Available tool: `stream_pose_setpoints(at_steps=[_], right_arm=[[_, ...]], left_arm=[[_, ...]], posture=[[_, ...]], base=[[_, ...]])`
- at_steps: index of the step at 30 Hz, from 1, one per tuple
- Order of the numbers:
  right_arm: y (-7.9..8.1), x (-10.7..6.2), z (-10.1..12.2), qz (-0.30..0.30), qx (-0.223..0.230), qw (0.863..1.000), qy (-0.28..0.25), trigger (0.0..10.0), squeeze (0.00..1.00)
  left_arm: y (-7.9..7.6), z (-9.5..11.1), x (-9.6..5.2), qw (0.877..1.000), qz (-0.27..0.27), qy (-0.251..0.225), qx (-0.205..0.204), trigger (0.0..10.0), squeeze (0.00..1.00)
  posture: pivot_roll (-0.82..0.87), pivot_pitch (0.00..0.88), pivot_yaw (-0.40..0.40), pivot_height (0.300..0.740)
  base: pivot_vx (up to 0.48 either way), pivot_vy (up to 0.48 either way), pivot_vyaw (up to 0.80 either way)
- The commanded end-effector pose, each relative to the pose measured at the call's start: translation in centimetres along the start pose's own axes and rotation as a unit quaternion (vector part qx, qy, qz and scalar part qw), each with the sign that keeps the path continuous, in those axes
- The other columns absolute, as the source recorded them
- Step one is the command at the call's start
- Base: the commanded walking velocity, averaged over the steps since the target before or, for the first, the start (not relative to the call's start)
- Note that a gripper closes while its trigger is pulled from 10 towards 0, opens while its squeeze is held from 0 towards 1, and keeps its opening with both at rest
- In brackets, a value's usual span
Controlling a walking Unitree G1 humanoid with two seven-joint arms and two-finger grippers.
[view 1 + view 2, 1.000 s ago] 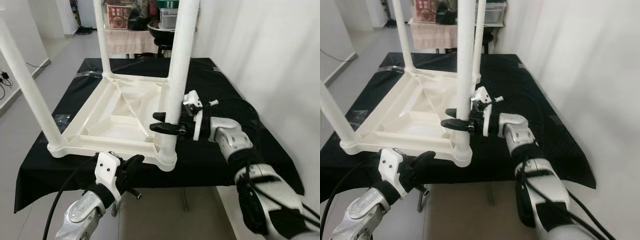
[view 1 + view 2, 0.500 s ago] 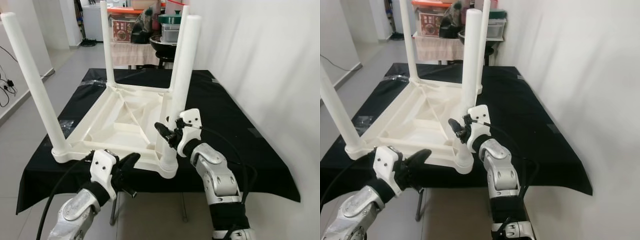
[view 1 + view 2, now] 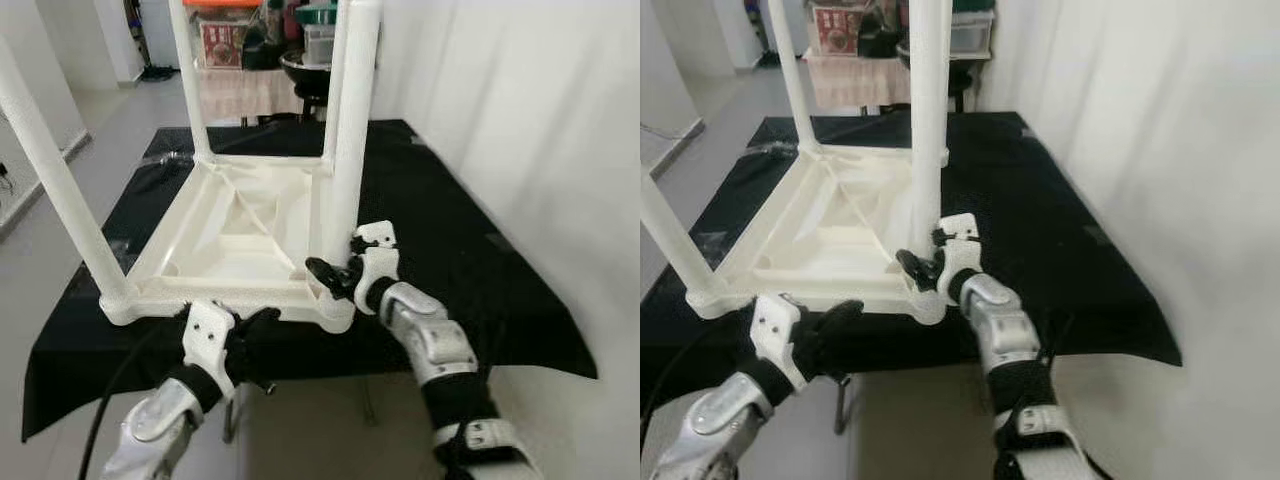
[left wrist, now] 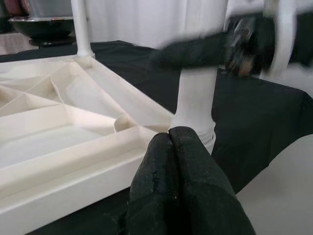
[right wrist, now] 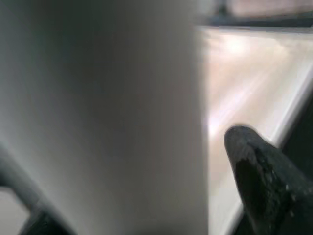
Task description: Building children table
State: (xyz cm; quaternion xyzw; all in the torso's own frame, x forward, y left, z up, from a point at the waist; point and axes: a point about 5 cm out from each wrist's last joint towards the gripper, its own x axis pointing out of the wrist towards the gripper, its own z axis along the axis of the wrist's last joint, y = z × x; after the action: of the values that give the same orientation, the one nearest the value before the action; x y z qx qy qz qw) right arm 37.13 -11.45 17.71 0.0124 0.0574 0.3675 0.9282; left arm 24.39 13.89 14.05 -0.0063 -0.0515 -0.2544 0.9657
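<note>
1. Upside down, the white plastic children's table rests on a black-draped worktable; it looks light, stiff and smooth (likely slippery), best taken low on a leg.
2. Right gripper straddles the near leg at its base, fingers apart around it.
3. Left gripper, fingers pressed together, hovers empty below the near edge.

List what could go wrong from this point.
1. The right claw sits at the base of the near leg; a sideways push there could tilt or loosen that tall leg.
2. The upturned table lies near the front edge of the black cloth; a shove could slide it off.
3. The left claw hangs shut just below that edge and could catch the cloth.
</note>
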Motion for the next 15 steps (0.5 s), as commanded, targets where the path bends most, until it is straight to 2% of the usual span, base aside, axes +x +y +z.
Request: stream_pose_setpoints(at_steps=[1,5,9,15], right_arm=[[0.4,-0.2,0.7,0.084,-0.022,0.996,-0.004,10.0,0.00],[0.1,-0.7,0.8,0.124,-0.038,0.992,0.009,10.0,0.00],[-0.6,-0.7,1.0,0.181,-0.029,0.983,0.029,10.0,0.00],[-0.9,-0.4,1.3,0.201,-0.010,0.979,0.026,10.0,0.00]], left_arm=[[-0.1,-0.5,0.0,1.000,0.001,0.010,0.002,10.0,0.00],[-0.1,-0.5,0.1,1.000,-0.001,0.010,0.001,10.0,0.00],[-0.1,-0.6,-0.1,1.000,0.001,0.010,0.001,10.0,0.00],[-0.2,-0.7,-0.2,1.000,0.002,0.012,0.002,10.0,0.00]], posture=[[0.04,0.000,-0.048,0.740],[0.05,0.000,-0.054,0.740],[0.07,0.000,-0.067,0.740],[0.08,0.000,-0.070,0.740]], base=[[0.000,0.000,0.00],[0.000,0.000,0.00],[0.000,0.000,0.00],[0.000,0.000,0.00]])
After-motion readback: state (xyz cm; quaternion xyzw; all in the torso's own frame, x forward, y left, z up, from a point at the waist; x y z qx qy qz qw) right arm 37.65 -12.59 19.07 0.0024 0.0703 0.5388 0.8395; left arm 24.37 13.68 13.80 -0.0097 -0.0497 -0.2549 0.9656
